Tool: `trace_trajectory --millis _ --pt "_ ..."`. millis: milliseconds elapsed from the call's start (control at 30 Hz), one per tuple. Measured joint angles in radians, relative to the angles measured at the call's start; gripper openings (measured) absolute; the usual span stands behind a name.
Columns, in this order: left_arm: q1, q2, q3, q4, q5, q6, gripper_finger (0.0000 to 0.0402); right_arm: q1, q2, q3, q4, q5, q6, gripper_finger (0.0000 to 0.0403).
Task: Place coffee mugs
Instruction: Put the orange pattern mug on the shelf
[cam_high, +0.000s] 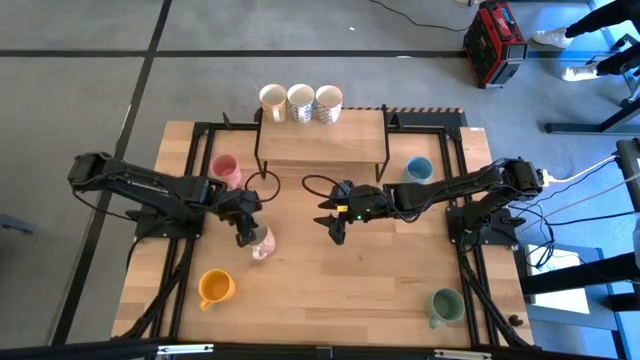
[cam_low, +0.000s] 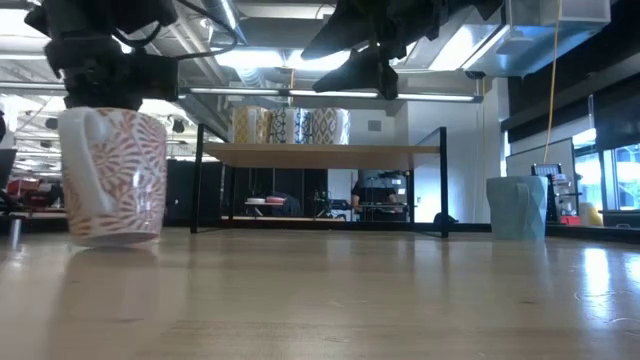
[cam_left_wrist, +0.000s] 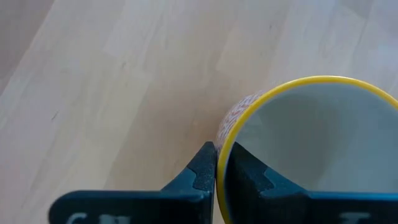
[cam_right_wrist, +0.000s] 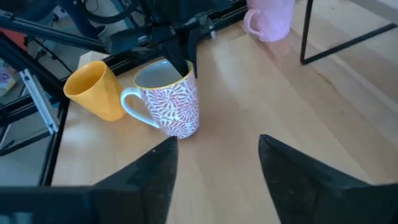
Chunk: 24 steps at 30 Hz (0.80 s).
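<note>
Wooden table (cam_high: 330, 270): pink mug (cam_high: 226, 169), blue mug (cam_high: 418, 170), orange mug (cam_high: 215, 288), green mug (cam_high: 446, 305), red-patterned mug (cam_high: 261, 243), shelf (cam_high: 322, 140) bearing three patterned mugs (cam_high: 301, 103).

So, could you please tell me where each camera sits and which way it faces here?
High view: overhead, looking straight down on the table; both arms show.
Low view: at tabletop level, looking across at the shelf; arms hang from above.
Left wrist view: on the left arm, looking down; the left gripper pinches the patterned mug's rim.
Right wrist view: on the right arm, facing the left arm; the right gripper is open.
All four views share the patterned mug.
</note>
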Motion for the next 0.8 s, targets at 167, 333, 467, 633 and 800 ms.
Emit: trace_trajectory --millis 167,333,467,633,800 --pt "0.038 0.005 -0.003 0.048 -0.013 0.000 0.0019 0.001 0.000 0.000 0.004 -0.011 -0.077 0.0255" --pt "0.059 0.005 -0.004 0.059 -0.044 0.005 0.0019 0.002 0.050 0.001 0.051 -0.054 -0.093 0.0254" --pt "0.065 0.005 -0.005 0.081 -0.045 0.007 0.0019 0.002 0.136 0.003 0.162 -0.147 -0.121 0.0242" --pt "0.065 0.005 -0.005 0.096 -0.069 -0.003 0.0019 0.008 0.201 0.004 0.289 -0.203 -0.126 0.0226" --pt "0.091 0.004 -0.005 0.187 -0.075 -0.022 0.0019 0.015 0.212 0.004 0.296 -0.201 -0.185 0.0217"
